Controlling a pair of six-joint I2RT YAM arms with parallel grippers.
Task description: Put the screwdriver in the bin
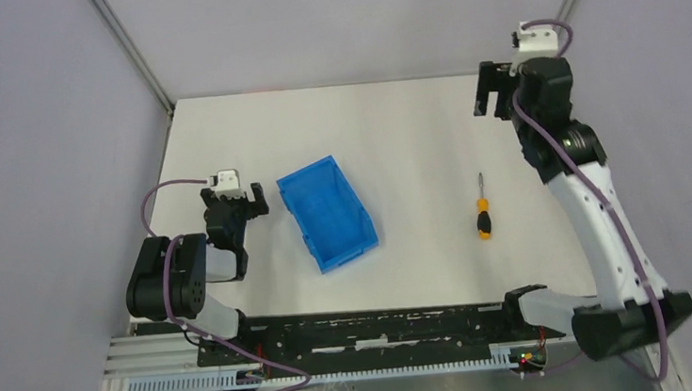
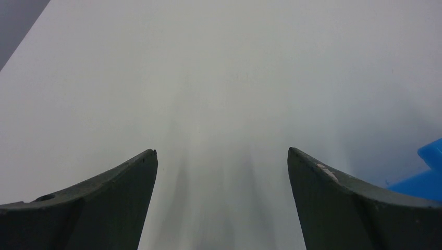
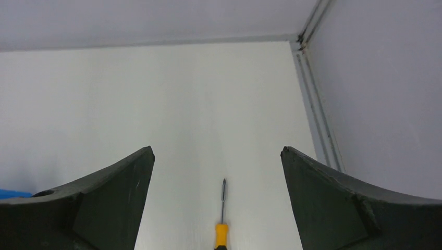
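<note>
Right fingers (image 3: pixel 99 208) spread wide. Small orange-and-black screwdriver (image 1: pixel 482 210) lies on white table (image 1: pixel 394 135), well right of bright blue plastic bin (image 1: pixel 328 212). Left fingers (image 2: pixel 99 208) apart, just left of bin.

Nothing legible here tbh. The bin (image 1: pixel 327 214) and the screwdriver (image 1: pixel 483 215) show no print I can make out. The left wrist view has a faint mark on the table (image 2: pixel 156 78) toward 12 o'clock, way too blurry to read.
</note>
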